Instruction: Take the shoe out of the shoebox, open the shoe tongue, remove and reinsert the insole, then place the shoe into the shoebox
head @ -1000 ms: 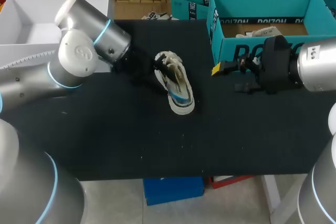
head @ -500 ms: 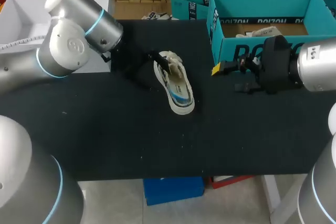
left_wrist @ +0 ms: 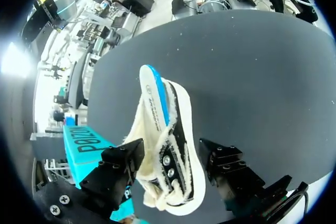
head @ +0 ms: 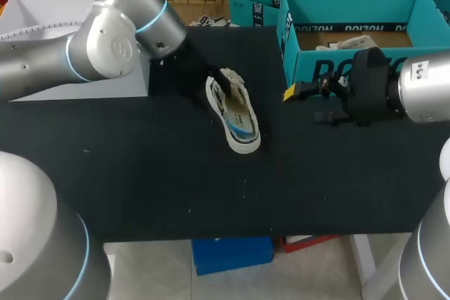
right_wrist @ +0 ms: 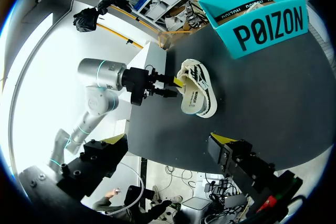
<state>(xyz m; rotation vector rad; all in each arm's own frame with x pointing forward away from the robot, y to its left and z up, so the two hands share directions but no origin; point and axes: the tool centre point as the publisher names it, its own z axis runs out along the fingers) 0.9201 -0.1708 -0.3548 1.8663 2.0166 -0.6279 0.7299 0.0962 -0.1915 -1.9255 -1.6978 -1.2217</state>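
One shoe (left_wrist: pixel 163 108) between left gripper's (left_wrist: pixel 171 156) spread fingers (left_wrist: pixel 118 167)

The black tabletop (head: pixel 140 173) carries a pale shoe (head: pixel 238 114) near its middle, standing on its sole with its length running from 11 o'clock to 5 o'clock. An open teal shoebox (head: pixel 330 68) stands at the 2 o'clock corner, well apart from the shoe. A white box (head: pixel 28 5) sits at 10 o'clock. A few pale specks (head: pixel 190 209) dot the cloth towards 6 o'clock.
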